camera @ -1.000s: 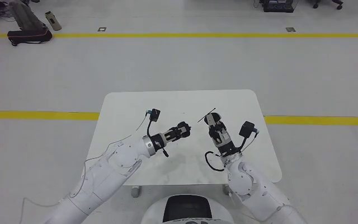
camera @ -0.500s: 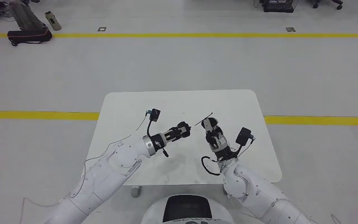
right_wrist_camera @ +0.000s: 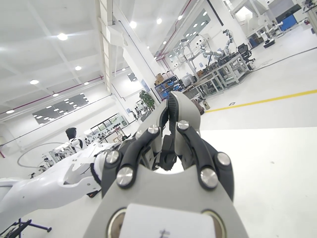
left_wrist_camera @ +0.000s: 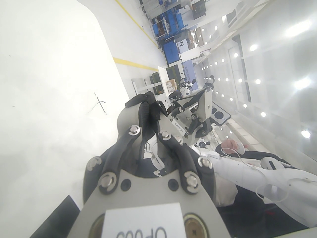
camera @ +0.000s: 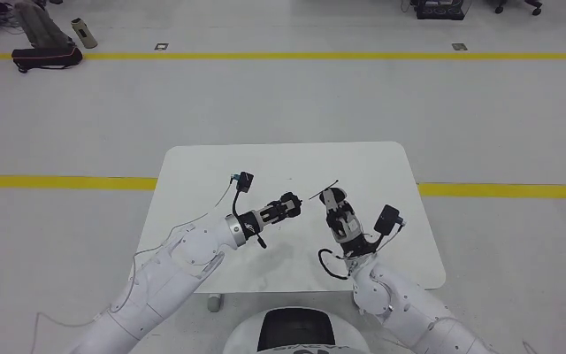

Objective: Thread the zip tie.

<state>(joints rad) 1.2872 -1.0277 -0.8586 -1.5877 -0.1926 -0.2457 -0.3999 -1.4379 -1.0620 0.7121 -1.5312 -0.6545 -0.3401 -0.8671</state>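
Observation:
A thin black zip tie lies across the fingertips of my right gripper, above the middle of the white table. The right gripper is shut, and its black pads hide the tie in the right wrist view. My left gripper is a short way to the left, pointing at the right one. Its fingers are shut with nothing visible between them. In the left wrist view a thin dark crossed line shows against the table. I cannot tell whether it is the tie or its shadow.
The table has rounded corners, and bare surface lies beyond both grippers. The right arm's grey gripper housing sits close behind my left fingers. A black cable loops off the right wrist. A yellow floor line runs past the table.
The right gripper has shifted slightly left and toward the robot, and the zip tie moved with it. The left arm stayed still.

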